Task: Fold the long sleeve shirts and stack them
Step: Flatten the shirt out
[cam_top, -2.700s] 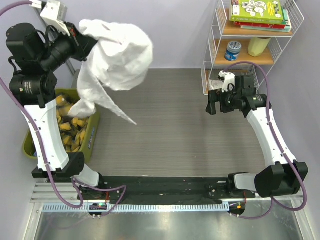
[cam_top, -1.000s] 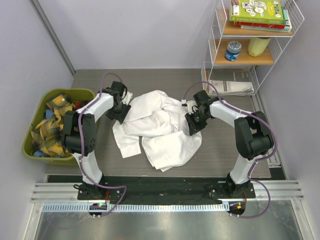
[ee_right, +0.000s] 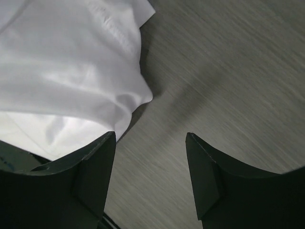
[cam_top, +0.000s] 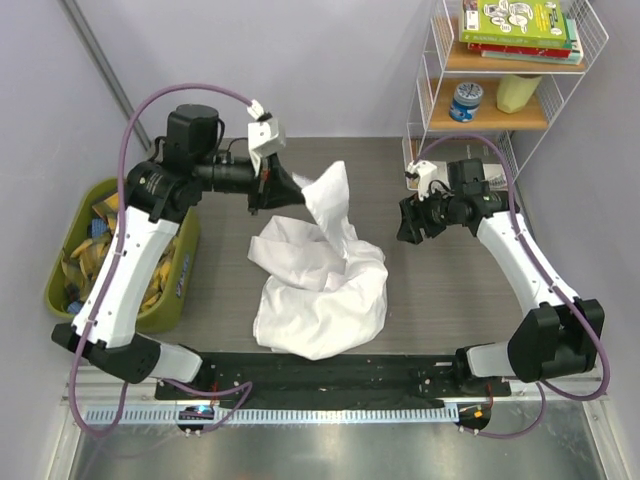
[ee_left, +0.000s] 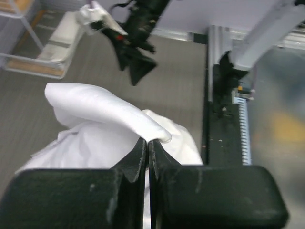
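Your left gripper (ee_left: 147,145) has its two black fingers pressed flat together on a fold of the plain white long sleeve shirt (cam_top: 322,290), pinching a raised ridge of cloth right at the fingertips. From that pinch the fabric falls away below and ahead of the tool into a crumpled heap on the grey wood-grain table (cam_top: 460,310). One flap stands up just past the fingertips. You cannot tell from the heap whether it is one garment or more.

Your right gripper (ee_right: 150,167) has its fingers spread apart, with only bare table showing between them. The shirt's edge lies just off its left finger, outside the gap. The wrist view does not show whether cloth and finger touch, while the overhead view shows a strip of table between this tool and the heap. The heap sits between your two grippers and nearer the arm bases than either.

Behind your left arm, on the side away from the shirt, stands an olive-green plastic bin (cam_top: 186,262) holding yellow-and-black plaid cloths (cam_top: 82,268). Beyond your right gripper stands a white wire shelf unit (cam_top: 500,115) carrying a stack of books (cam_top: 515,25), a blue tin (cam_top: 465,100) and a pale yellow container (cam_top: 520,92).
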`<action>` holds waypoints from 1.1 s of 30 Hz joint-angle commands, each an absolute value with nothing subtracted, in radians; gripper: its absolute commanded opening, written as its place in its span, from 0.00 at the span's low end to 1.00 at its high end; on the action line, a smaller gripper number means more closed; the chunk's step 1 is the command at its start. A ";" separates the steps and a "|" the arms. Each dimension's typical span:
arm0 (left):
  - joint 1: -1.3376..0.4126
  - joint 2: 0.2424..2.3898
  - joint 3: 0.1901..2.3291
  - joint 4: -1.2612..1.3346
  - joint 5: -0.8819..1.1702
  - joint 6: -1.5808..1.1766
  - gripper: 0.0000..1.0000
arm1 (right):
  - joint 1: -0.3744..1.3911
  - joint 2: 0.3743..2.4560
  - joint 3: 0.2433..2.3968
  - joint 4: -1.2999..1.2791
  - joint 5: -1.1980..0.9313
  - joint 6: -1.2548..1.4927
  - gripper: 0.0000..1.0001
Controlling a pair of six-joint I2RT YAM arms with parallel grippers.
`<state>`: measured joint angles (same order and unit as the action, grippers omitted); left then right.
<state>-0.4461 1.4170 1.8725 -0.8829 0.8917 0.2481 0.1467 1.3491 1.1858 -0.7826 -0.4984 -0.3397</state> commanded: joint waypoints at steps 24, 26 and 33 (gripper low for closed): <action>-0.190 1.578 1.714 -0.621 0.609 0.091 0.00 | 0.740 1.497 0.894 -0.149 -0.788 0.163 0.17; -0.190 1.672 1.767 -0.606 0.721 0.052 0.00 | 0.741 1.421 0.936 -0.182 -0.810 0.169 0.17; -0.206 1.672 1.842 -0.529 0.972 0.060 0.00 | 0.474 1.227 0.974 -0.402 -0.617 -0.131 0.38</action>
